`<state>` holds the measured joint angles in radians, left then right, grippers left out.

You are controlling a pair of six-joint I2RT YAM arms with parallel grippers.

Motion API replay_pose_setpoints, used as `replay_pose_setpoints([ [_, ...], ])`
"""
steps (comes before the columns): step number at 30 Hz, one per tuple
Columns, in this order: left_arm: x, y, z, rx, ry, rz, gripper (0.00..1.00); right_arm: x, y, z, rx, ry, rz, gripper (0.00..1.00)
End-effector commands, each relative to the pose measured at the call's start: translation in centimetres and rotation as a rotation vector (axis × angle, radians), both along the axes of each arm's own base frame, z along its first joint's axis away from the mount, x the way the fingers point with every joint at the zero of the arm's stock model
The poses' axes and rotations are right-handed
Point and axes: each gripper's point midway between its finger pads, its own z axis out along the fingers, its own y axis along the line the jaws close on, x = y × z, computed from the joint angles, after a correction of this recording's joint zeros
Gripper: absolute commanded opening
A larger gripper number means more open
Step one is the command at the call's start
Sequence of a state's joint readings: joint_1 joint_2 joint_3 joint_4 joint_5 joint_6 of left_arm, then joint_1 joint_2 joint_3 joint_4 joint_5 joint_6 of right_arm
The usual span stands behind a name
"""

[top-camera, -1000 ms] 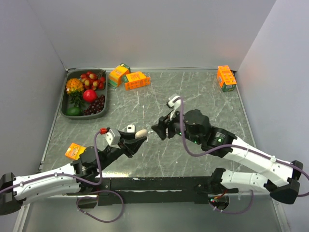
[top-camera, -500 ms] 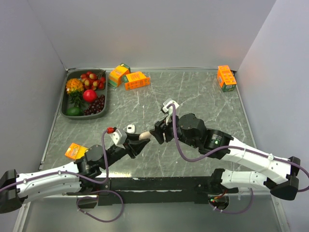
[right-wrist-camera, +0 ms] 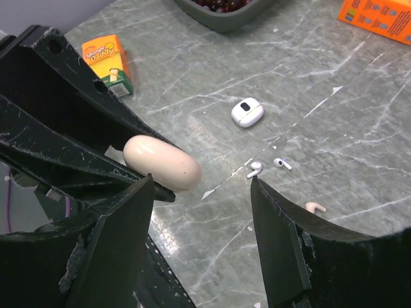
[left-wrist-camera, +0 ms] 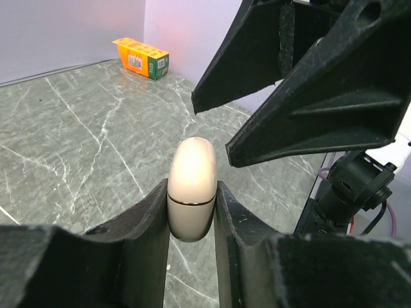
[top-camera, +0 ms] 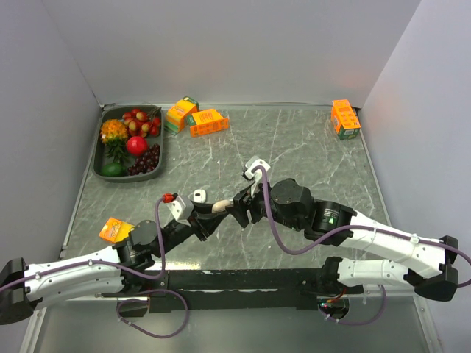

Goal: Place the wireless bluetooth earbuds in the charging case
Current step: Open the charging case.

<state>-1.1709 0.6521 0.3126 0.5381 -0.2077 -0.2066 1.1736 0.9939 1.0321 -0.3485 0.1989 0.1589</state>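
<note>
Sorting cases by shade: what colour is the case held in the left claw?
The case is pale cream-pink with a thin dark seam; left wrist view.

A grey, white-veined marble surface (top-camera: 294,140) carries everything. At its back left corner lies a dark tray (top-camera: 98,156) holding a red apple (top-camera: 136,145), dark grapes (top-camera: 149,159), small red fruits (top-camera: 141,121), an orange fruit (top-camera: 112,130) and a green fruit (top-camera: 112,169). Just right of the tray, two orange boxes (top-camera: 182,112) (top-camera: 208,122) lie touching. A third orange box (top-camera: 344,118) sits at the back right corner. A small orange carton (top-camera: 114,229) lies near the front left edge.
</note>
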Motion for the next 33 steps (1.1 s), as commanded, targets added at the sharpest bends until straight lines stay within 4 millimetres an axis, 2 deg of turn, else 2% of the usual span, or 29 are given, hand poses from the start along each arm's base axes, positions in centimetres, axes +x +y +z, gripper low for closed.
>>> replay_pose_setpoints([
  [1,-0.1,0.1,3.8,-0.103,-0.028,-0.005,0.01,0.0,-0.1,1.5,0.026,-0.016,-0.009,0.7],
  [18,-1.4,-0.5,3.4,-0.087,-0.071,-0.081,0.01,1.2,0.3,2.0,-0.001,-0.027,-0.065,0.7],
  [33,-1.5,-0.5,3.4,-0.088,-0.083,-0.087,0.01,1.8,0.7,2.8,-0.005,-0.042,-0.081,0.71],
])
